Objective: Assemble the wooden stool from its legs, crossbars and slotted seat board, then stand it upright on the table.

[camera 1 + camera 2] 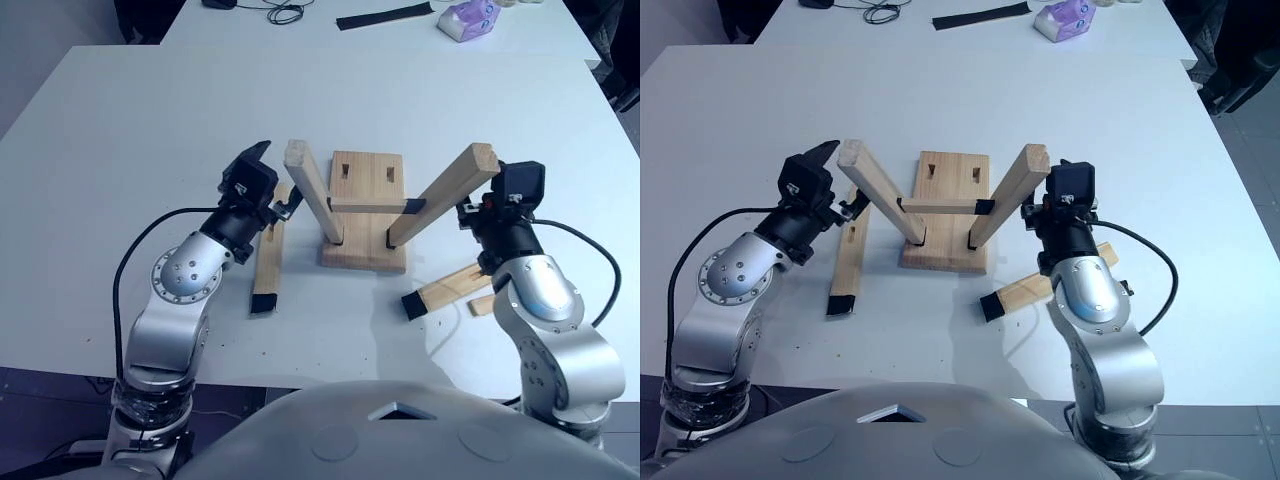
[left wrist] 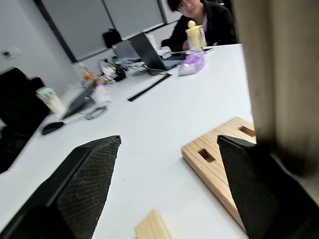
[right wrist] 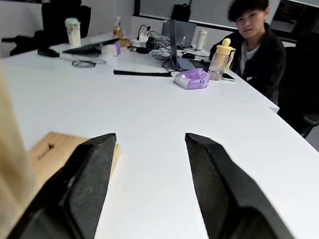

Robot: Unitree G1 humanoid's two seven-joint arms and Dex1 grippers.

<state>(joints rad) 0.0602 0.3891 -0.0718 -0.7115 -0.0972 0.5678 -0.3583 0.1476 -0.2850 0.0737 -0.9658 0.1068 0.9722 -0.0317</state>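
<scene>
The slotted seat board (image 1: 362,172) lies flat mid-table. Two legs stand in its slots and lean outward: the left leg (image 1: 312,190) and the right leg (image 1: 445,192), joined by a crossbar (image 1: 368,205). My left gripper (image 1: 272,180) is open just left of the left leg, which fills one edge of the left wrist view (image 2: 279,74) beside a finger (image 2: 254,189). My right gripper (image 3: 149,137) is open, close to the top of the right leg (image 3: 10,149) and holding nothing. A loose leg (image 1: 268,262) lies on the table under my left arm. More loose pieces (image 1: 448,290) lie under my right arm.
The white table (image 1: 150,130) has free room to the far left and far right. On a second table behind lie a black strip (image 1: 385,17), a purple tissue pack (image 1: 468,20) and cables (image 1: 285,12).
</scene>
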